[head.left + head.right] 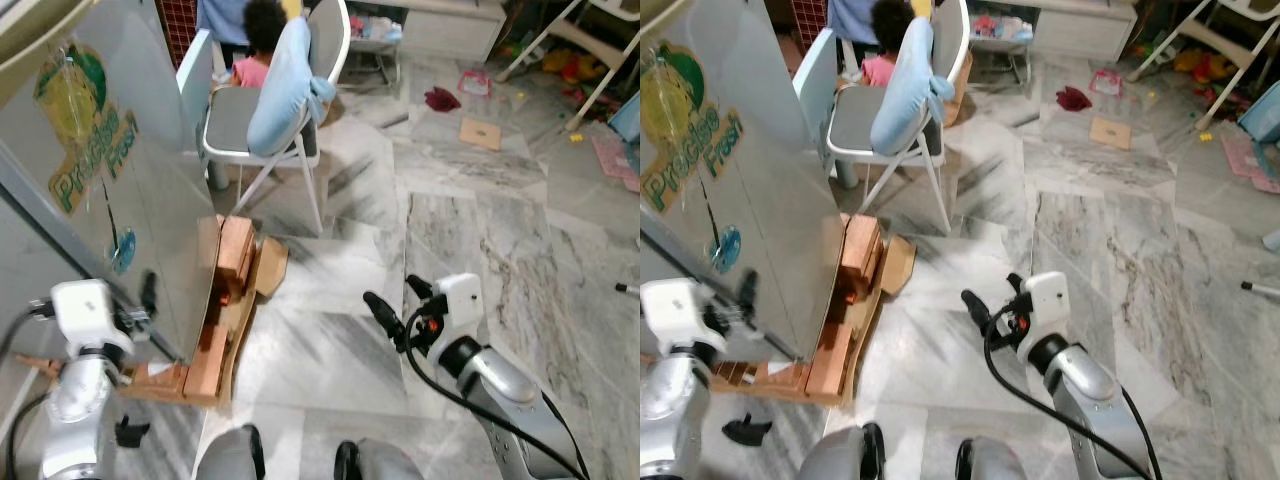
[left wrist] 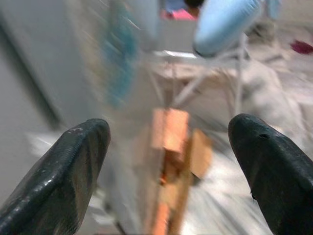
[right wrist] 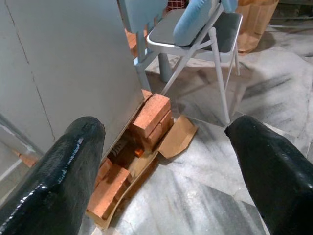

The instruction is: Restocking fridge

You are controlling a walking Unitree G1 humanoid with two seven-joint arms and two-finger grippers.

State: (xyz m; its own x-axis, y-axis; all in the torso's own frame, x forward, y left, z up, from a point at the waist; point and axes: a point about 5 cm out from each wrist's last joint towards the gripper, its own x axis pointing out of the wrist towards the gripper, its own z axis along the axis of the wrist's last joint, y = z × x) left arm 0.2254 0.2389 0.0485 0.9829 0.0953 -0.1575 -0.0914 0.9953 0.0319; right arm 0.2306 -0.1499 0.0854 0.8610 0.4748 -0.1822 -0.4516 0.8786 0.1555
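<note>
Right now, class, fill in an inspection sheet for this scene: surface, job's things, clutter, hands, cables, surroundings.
Surface: grey marble floor.
Job's things: fridge, grey side bearing a green sticker, propped on bricks and cardboard; no groceries seen.
Clutter: toys, a red cloth and a cardboard piece scattered on the far floor.
Hands: left hand open, empty, beside the fridge; right hand open, empty, over the floor.
Cables: black cable looping along the right arm.
Surroundings: folding chair draped with a blue cushion; a person sits behind it.
</note>
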